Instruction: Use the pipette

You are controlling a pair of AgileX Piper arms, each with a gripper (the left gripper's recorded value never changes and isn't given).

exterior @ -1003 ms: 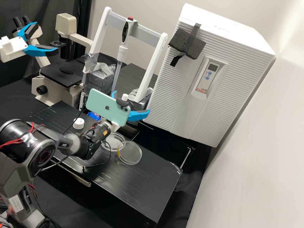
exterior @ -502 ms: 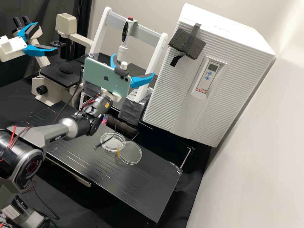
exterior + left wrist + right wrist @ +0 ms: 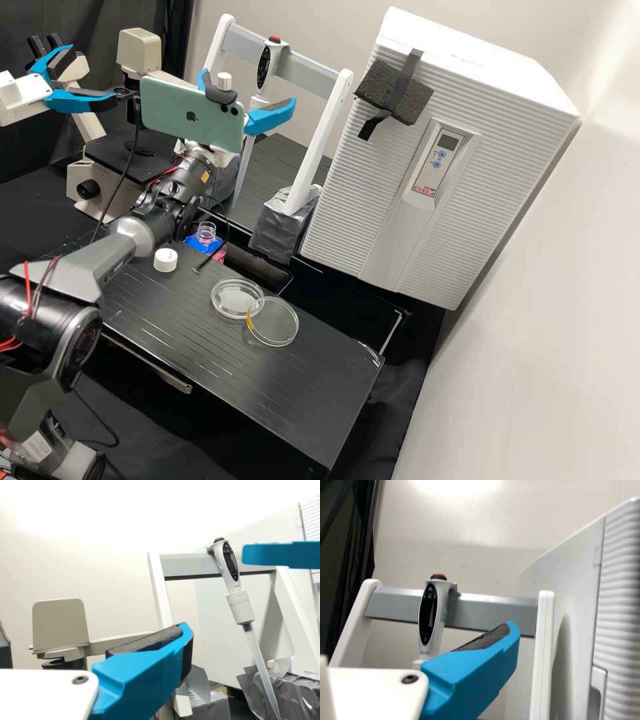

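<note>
Stand [image 3: 321, 133] of white uprights hemmed between microscope [image 3: 100, 180] and ribbed white box [image 3: 467, 167]; open air in front, above the bench [image 3: 300, 387]. On its grey crossbar, pipette [image 3: 265, 63] hung upright, near and beyond right gripper [image 3: 247, 90], fingers spread wide, holding nothing. Well apart by the microscope, left gripper [image 3: 90, 75], likewise open. From left wrist, long clear tip; from right wrist, red-capped head.

The pipette [image 3: 265, 63] hangs on the rack [image 3: 308, 67], between the microscope [image 3: 110, 177] on its left and the cabinet [image 3: 400, 220] on its right. Before the rack, on the platform [image 3: 293, 393], two dishes [image 3: 235, 297] lie touching, with a cap [image 3: 165, 260] and bottle [image 3: 208, 233] to their left.
</note>
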